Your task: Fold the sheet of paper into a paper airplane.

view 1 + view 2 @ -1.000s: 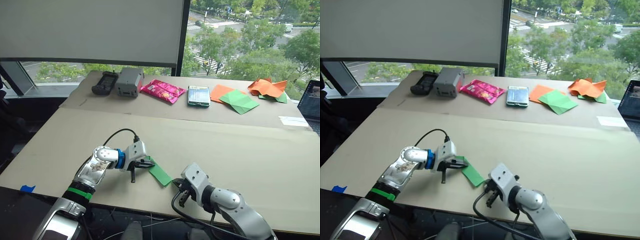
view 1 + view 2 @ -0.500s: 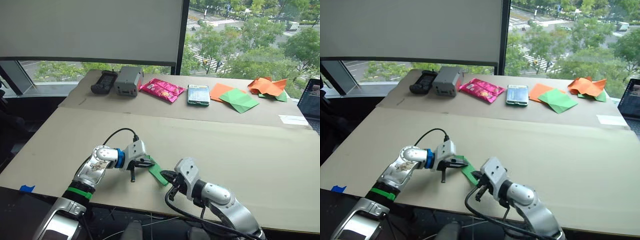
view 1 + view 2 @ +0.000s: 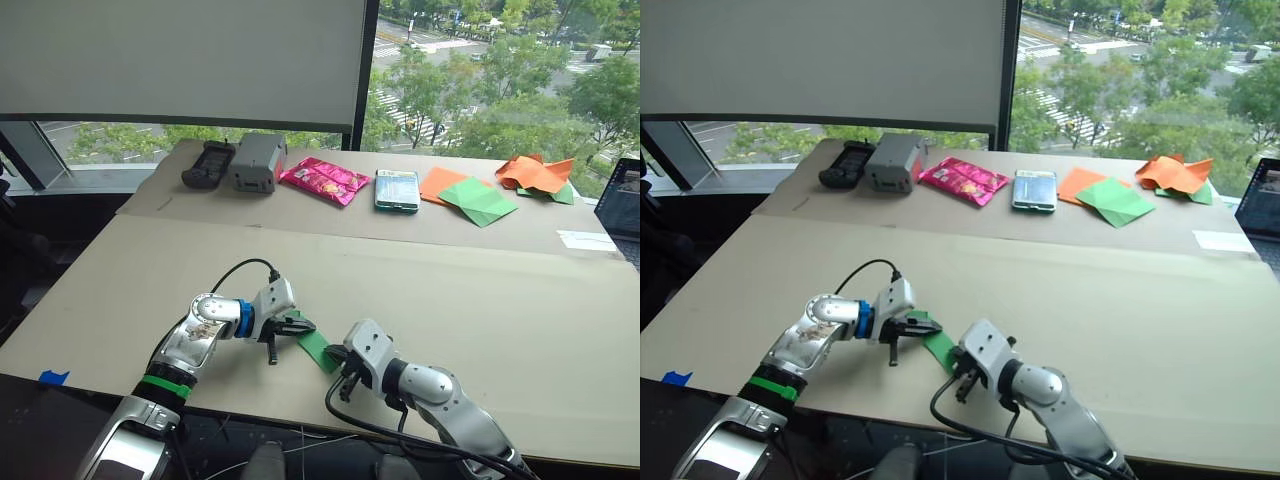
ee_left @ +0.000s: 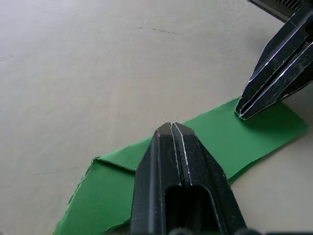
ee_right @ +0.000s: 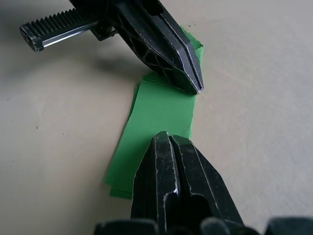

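The bright green sheet of paper lies flat near the table's front edge, folded into a narrow layered strip. My left gripper is shut, and its closed tips rest near one end of the strip. My right gripper is also shut and comes from the opposite side, its tips pressed on the strip's other end. In the head views the left gripper and the right gripper face each other across the paper. Nothing is pinched between either pair of fingers.
Along the table's far side lie a black device, a grey box, a pink packet, a phone, orange papers and a paler green folded paper. A laptop sits at the right edge.
My right gripper has moved left and forward onto the end of the green strip. My left gripper has shifted slightly right along the strip.
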{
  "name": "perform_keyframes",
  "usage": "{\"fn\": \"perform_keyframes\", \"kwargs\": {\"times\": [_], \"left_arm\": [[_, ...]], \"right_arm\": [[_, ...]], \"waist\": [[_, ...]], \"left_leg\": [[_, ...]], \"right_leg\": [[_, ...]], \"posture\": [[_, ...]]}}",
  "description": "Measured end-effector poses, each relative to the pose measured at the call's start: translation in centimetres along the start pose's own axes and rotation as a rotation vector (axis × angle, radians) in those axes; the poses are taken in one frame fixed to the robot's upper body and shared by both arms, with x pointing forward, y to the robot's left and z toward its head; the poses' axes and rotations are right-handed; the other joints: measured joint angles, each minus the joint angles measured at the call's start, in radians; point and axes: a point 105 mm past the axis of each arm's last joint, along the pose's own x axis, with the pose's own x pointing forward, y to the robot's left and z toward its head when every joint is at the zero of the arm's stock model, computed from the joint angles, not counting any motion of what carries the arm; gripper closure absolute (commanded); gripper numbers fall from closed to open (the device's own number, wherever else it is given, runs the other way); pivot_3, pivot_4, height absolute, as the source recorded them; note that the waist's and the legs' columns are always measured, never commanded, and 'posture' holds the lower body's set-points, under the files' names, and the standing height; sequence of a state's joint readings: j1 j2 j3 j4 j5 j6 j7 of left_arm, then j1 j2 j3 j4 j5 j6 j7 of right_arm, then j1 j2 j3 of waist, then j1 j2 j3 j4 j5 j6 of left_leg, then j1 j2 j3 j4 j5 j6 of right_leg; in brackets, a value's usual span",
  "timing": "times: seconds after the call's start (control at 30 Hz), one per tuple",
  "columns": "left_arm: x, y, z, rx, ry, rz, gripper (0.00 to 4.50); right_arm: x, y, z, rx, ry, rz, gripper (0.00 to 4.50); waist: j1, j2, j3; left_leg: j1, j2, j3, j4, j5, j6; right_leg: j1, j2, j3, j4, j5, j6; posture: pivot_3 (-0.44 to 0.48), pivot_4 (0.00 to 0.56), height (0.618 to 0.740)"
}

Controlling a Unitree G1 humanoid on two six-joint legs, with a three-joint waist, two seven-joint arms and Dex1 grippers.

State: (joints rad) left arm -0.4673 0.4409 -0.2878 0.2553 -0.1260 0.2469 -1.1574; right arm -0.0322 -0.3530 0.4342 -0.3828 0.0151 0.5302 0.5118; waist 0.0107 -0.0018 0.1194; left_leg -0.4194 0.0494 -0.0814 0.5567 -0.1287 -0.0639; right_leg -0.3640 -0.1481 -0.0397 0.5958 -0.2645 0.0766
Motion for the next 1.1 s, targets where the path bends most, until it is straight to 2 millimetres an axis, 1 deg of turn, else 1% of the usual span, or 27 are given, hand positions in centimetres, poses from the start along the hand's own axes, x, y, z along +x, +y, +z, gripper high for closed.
{"fn": "perform_keyframes", "kwargs": {"times": [0.07, 0.13, 0.43, 0.73, 0.97, 1.1], "left_arm": [[0.8, -0.3, -0.1, -0.014, -0.01, -0.018, 4.5], [1.1, -0.2, -0.1, -0.022, -0.016, -0.016, 4.5], [0.8, 0.3, -0.8, 0.009, -0.015, -0.01, 4.5], [-0.9, 0.7, -1.9, -0.013, -0.041, 0.041, 4.5], [-2.6, 1.3, -3.0, -0.026, -0.067, 0.129, 4.5], [-3.0, 1.6, -3.2, -0.037, -0.074, 0.159, 4.5]], "right_arm": [[0.1, 0.1, 0.0, -0.002, 0.0, 0.002, 4.47], [0.1, 0.1, 0.0, -0.002, 0.001, 0.002, 4.47], [0.3, 0.1, 0.1, -0.001, 0.013, -0.002, 4.47], [0.5, 0.1, 0.1, -0.004, 0.026, 0.003, 4.47], [0.5, -0.1, 0.2, -0.004, 0.035, -0.001, 4.47], [0.5, -0.2, 0.2, -0.011, 0.039, 0.003, 4.47]], "waist": [[-0.002, 0.0, 0.0], [-0.002, 0.0, 0.0], [-0.006, 0.0, -0.002], [-0.033, 0.0, -0.002], [-0.032, 0.001, -0.002], [-0.029, 0.001, -0.003]], "left_leg": [[0.0, 0.0, 0.0, 0.0, 0.0, 0.0], [0.001, 0.0, 0.0, 0.0, 0.0, 0.0], [0.004, 0.0, 0.0, 0.0, 0.0, 0.0], [0.007, 0.001, 0.0, -0.001, 0.0, 0.0], [0.009, 0.002, 0.0, -0.001, -0.001, 0.0], [0.009, 0.002, 0.0, -0.001, -0.001, 0.0]], "right_leg": [[0.0, 0.0, 0.0, 0.0, 0.0, 0.0], [0.0, 0.0, 0.0, 0.001, 0.0, 0.0], [0.002, 0.0, 0.0, 0.0, 0.0, 0.0], [0.002, 0.0, 0.0, 0.001, 0.0, 0.0], [0.002, -0.001, 0.0, 0.0, 0.0, 0.0], [0.002, -0.001, 0.0, 0.0, 0.0, -0.001]], "posture": [[0.0, 0.15, 0.713], [0.0, 0.15, 0.713], [0.0, 0.15, 0.713], [0.0, 0.15, 0.713], [0.0, 0.15, 0.713], [0.0, 0.15, 0.713]]}}
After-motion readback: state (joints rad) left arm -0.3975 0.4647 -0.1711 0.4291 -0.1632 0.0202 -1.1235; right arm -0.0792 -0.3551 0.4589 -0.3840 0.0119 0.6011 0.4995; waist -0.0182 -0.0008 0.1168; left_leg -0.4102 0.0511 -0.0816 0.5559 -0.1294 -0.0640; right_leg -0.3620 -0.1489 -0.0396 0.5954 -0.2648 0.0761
